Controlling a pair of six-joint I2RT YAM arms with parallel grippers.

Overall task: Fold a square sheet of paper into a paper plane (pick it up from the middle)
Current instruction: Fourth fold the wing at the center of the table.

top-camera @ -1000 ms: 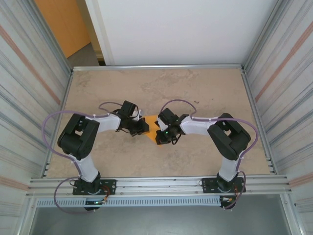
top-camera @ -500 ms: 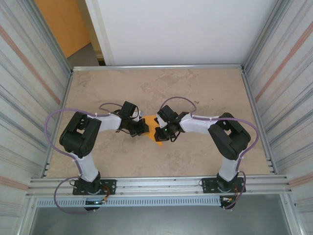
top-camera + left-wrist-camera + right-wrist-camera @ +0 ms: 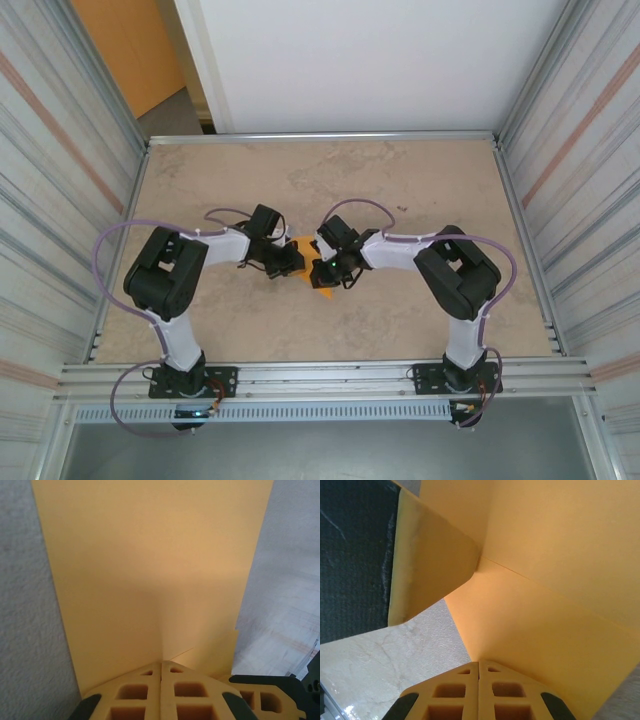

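Observation:
The square sheet of paper [image 3: 307, 257] is bright orange and partly folded, and it is held between both grippers at the table's middle. In the left wrist view the paper [image 3: 150, 570] rises as a broad panel from my left gripper [image 3: 161, 663], whose jaws are pressed together on its near edge. The right gripper [image 3: 479, 662] is likewise shut on the paper [image 3: 545, 605], where a crease runs across. One left fingertip [image 3: 427, 565] touches the sheet from the far side. In the top view the left gripper [image 3: 294, 263] and right gripper [image 3: 318, 272] nearly meet.
The beige stone-patterned table [image 3: 400, 190] lies open behind and to both sides of the arms. Metal rails [image 3: 320, 136] frame it, with corrugated walls left and right. An orange wall panel [image 3: 125, 45] stands beyond the back left corner.
The right gripper has slid left toward the left gripper, its elbow following. Less of the orange paper shows between the two grippers than one second ago.

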